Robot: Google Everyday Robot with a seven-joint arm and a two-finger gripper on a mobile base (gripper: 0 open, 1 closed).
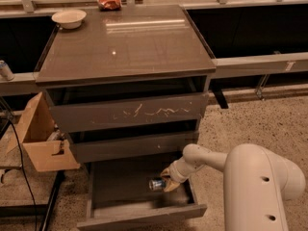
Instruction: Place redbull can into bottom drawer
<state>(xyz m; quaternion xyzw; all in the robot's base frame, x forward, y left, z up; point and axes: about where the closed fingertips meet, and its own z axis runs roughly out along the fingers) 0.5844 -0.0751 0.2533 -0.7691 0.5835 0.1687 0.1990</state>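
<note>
Fingers (166, 182) grip redbull can (155, 184) inside bottom drawer (120, 189).

White, rounded arm (250, 177) with small dark holes ends in a tan gripper (165, 183) over the bottom drawer (120, 191).

chunky white robot arm (260, 186) in from bottom right, slim forearm (204, 157) angled down-left, tan two-finger end effector (166, 183) down in the open grey bottom drawer (120, 189), pinching a small silver-blue redbull can (156, 183)

Redbull can (155, 184) part-hidden inside tool (165, 183)
</note>
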